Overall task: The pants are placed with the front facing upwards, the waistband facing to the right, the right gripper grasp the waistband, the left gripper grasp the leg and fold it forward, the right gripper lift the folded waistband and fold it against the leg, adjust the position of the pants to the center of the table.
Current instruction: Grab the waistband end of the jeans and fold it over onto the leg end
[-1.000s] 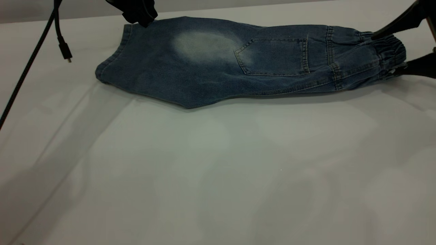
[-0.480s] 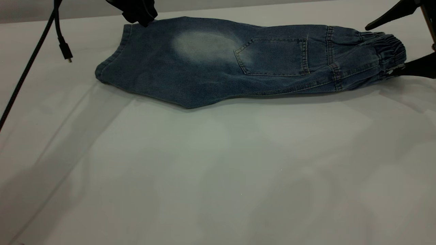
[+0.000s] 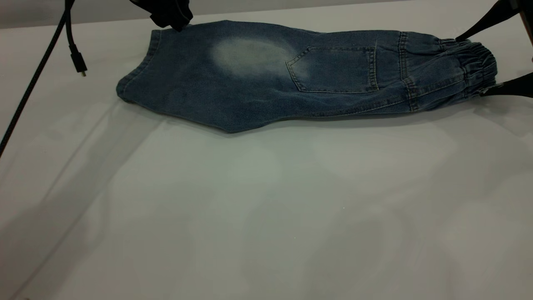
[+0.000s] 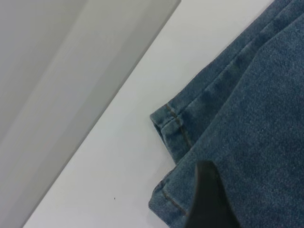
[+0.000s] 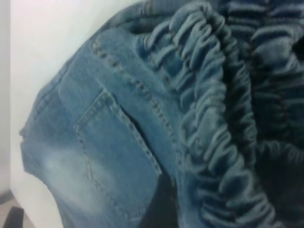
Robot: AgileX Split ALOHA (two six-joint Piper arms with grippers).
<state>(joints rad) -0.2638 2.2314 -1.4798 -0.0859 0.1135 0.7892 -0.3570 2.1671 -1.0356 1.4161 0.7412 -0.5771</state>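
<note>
My right fingers [image 3: 474, 33] spread wide, straddling the elastic waistband of folded blue denim pants [image 3: 266, 79] on white worktop [image 3: 266, 208]; left gripper [image 3: 168, 14] over leg hem, grip unclear.

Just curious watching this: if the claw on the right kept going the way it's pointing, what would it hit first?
Most likely the elastic waistband of the pants: the right claw is open, its fingers straddling that bunched edge.
</note>
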